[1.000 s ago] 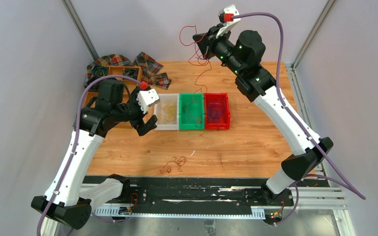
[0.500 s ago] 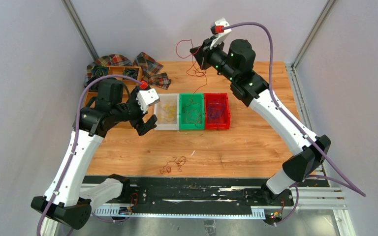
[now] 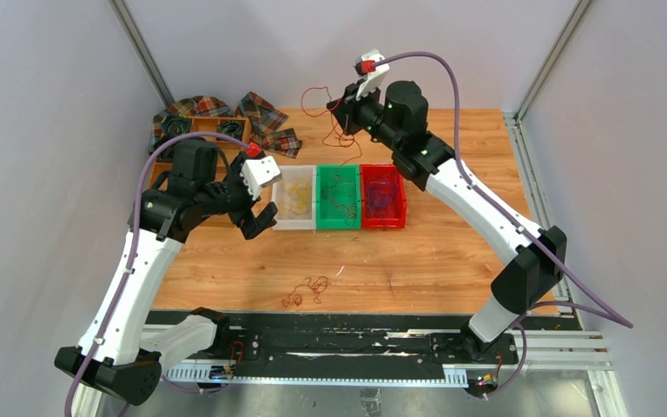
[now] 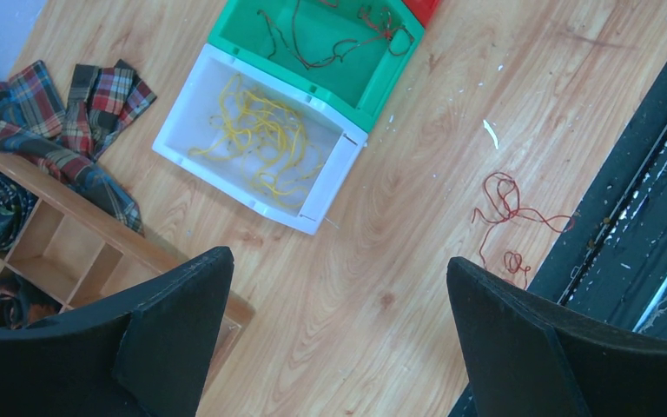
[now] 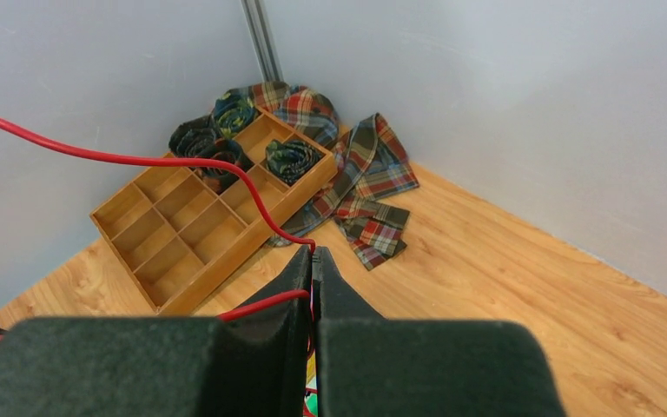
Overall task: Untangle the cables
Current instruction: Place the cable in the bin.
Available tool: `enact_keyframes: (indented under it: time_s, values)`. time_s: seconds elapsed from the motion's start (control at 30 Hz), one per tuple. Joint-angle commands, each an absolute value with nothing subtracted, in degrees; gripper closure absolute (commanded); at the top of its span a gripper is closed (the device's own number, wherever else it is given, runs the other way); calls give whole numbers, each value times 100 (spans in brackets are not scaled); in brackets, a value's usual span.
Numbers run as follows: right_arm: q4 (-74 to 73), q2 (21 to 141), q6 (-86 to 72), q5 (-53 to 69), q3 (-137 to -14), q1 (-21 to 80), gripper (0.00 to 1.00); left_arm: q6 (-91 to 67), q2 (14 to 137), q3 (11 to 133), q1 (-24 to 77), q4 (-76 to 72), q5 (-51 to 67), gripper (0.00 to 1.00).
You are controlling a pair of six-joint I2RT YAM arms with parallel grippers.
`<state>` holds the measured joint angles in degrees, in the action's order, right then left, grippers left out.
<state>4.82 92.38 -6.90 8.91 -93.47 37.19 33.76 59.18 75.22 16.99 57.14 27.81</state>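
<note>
Three bins (image 3: 339, 226) hold cables (image 4: 265, 143); one red cable (image 4: 508, 208) lies loose.

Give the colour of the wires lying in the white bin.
Yellow; the wires in the white bin show best in the left wrist view.

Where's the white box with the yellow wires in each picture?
Top view: the white box is the leftmost of three boxes in a row.
Left wrist view: the white box is in the upper middle, right beside the green box.
Right wrist view: only a sliver of the white box shows, at the bottom middle between the gripper's fingers.
Shared landmark: the plaid cloth shows in all three.
</note>
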Motion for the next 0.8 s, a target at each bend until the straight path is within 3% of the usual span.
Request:
enact_keyframes:
  time_s: [0.0,0.47,0.77]
  values:
    - [673,9622,-824,722,-9361,3832,99,3225,5916,7738,1679,5714,2681,2]
    - [1069,10052,-1699,757,-7842,3877,99,3270,5825,7776,1678,5713,2648,2]
    - [460,10665,-1760,-326,-7748,4060,99,3261,5828,7817,1673,5715,2603,2]
